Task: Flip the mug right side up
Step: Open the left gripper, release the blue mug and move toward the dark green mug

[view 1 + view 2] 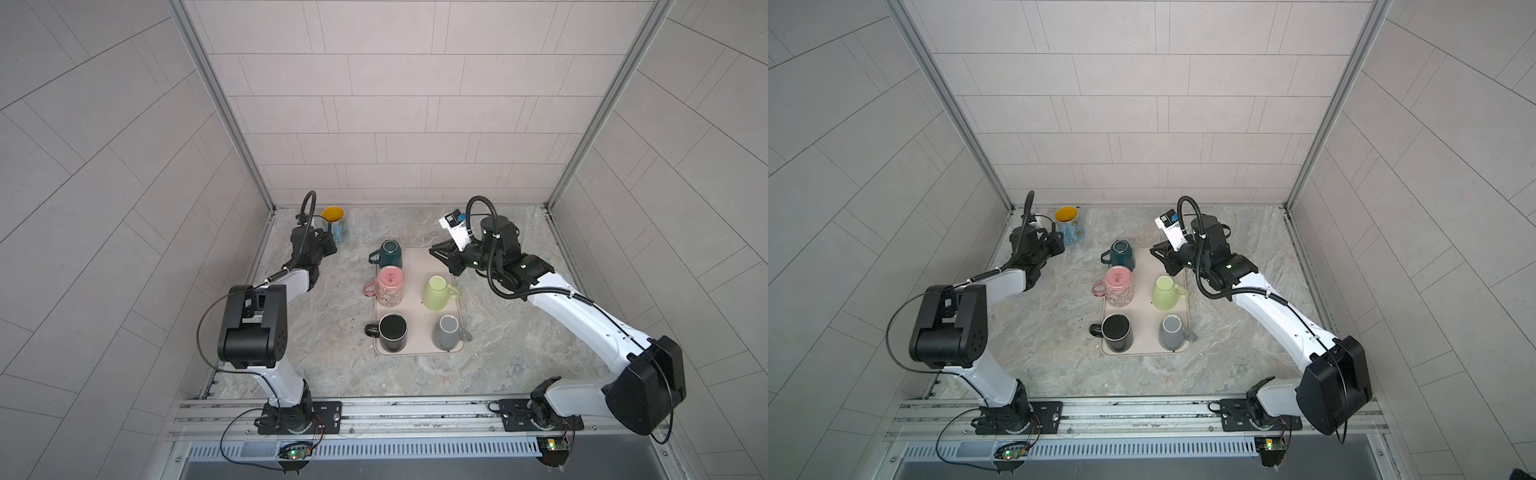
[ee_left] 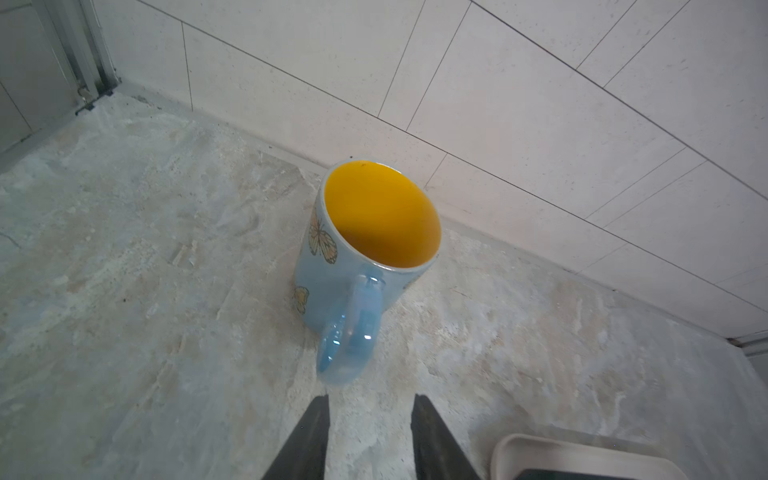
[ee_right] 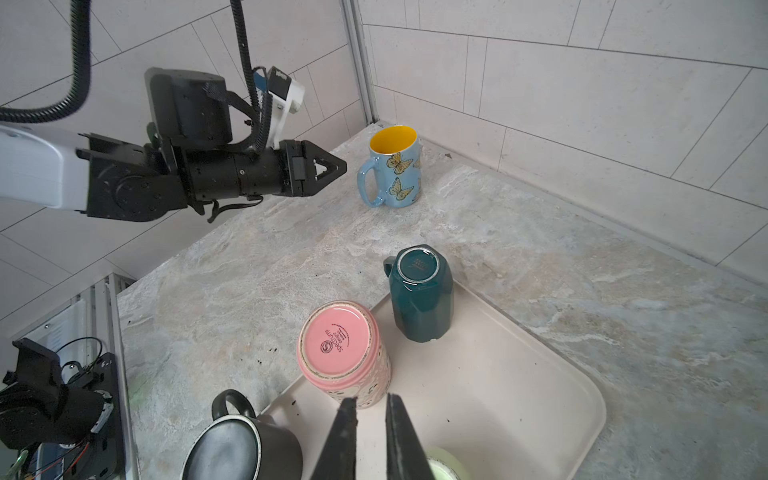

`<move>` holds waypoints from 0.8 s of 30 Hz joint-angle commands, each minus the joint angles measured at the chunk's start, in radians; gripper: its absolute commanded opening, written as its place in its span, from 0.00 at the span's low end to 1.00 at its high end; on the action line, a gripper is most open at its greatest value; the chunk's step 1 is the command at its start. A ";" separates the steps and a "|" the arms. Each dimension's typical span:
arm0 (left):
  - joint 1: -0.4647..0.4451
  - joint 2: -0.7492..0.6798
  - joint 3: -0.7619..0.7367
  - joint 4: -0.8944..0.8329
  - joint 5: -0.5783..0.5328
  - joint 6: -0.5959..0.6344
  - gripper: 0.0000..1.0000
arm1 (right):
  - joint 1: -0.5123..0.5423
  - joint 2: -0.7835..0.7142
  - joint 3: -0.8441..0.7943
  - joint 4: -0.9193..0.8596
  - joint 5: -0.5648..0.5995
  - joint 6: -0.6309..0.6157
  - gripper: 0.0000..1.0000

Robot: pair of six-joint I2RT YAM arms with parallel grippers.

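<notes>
Mug (image 2: 380, 216) upright, just beyond left pincer (image 2: 370, 398)

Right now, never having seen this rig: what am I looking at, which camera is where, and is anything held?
The machine is two robot arms, a left arm and a right arm, mounted at the front edge of a stone-look table inside a tiled booth. Two pictures come from one stereo camera overhead. The other two come from a camera on each wrist, looking along the fingers.

A beige tray holds five mugs. The teal mug and pink mug are clearly bottom-up. A blue butterfly mug stands upright off the tray, near the back wall.

The left end effector is open, just short of that mug's handle and not touching it. The right end effector, nearly closed, hovers over the tray. Nothing is held.
</notes>
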 commanded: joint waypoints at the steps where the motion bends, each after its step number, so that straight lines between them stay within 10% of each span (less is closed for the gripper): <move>1: -0.007 -0.091 0.058 -0.251 0.087 -0.100 0.39 | -0.005 -0.009 -0.016 0.054 -0.036 0.028 0.15; 12: -0.009 -0.160 0.334 -0.886 0.336 -0.359 0.45 | -0.004 -0.052 -0.081 0.089 -0.040 0.053 0.19; 24: -0.011 -0.084 0.280 -0.732 0.560 -0.785 0.63 | -0.010 -0.080 -0.130 0.139 -0.031 0.089 0.24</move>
